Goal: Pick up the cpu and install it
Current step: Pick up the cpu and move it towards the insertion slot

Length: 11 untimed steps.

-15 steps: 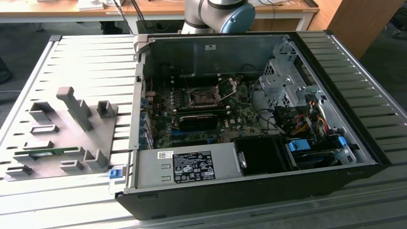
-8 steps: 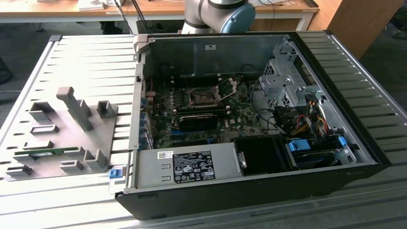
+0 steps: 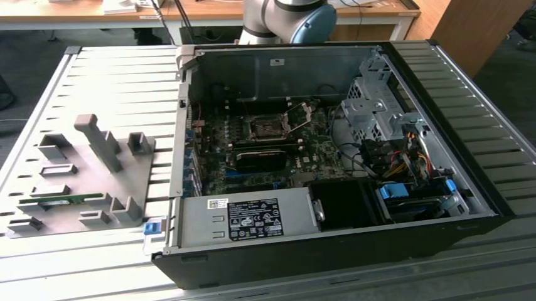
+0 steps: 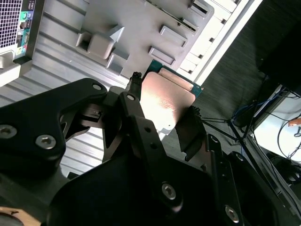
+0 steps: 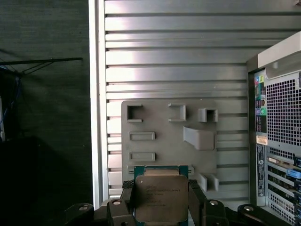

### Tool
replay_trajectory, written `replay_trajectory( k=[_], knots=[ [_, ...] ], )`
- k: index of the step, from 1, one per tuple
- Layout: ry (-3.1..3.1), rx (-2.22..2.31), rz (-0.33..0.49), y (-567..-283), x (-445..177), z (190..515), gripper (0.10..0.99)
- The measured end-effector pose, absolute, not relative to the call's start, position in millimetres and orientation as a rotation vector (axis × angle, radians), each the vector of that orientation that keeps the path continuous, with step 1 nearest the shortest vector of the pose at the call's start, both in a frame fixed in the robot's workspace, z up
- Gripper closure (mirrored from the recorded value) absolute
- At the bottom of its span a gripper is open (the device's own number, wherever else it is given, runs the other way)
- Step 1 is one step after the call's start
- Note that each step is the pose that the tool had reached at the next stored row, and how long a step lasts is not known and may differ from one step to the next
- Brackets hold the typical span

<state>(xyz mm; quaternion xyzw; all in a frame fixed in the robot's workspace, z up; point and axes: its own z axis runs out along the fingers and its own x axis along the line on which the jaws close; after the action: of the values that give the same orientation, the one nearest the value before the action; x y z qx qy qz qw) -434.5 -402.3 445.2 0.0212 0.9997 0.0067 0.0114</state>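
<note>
The cpu (image 5: pixel 160 197), a flat square chip with a silvery top and a thin green rim, sits between the two black fingers (image 5: pixel 126 200) of my gripper (image 5: pixel 161 202), which is shut on its opposite edges. In the second wrist view the cpu (image 4: pixel 164 100) is held the same way by the gripper (image 4: pixel 163 112), well above the grey fixture plate (image 4: pixel 131 28). In the exterior view the motherboard's open socket (image 3: pixel 270 128) lies inside the open computer case (image 3: pixel 335 244), with its metal frame raised.
The grey fixture plate (image 3: pixel 80 175) carries several upright blocks and a narrow green strip (image 3: pixel 59 200). It lies on the slatted metal table (image 5: pixel 178 47) beside the case's rear panel (image 5: pixel 277 141). The table's edge (image 5: pixel 96 94) drops off to dark floor. The arm's base (image 3: pixel 285 19) stands behind the case.
</note>
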Motion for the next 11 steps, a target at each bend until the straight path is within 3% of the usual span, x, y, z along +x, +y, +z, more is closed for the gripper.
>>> replay_trajectory(
  k=[11],
  knots=[
    [3.118, 0.066, 0.021, -402.2, -424.8, 445.2, 0.545]
  ],
)
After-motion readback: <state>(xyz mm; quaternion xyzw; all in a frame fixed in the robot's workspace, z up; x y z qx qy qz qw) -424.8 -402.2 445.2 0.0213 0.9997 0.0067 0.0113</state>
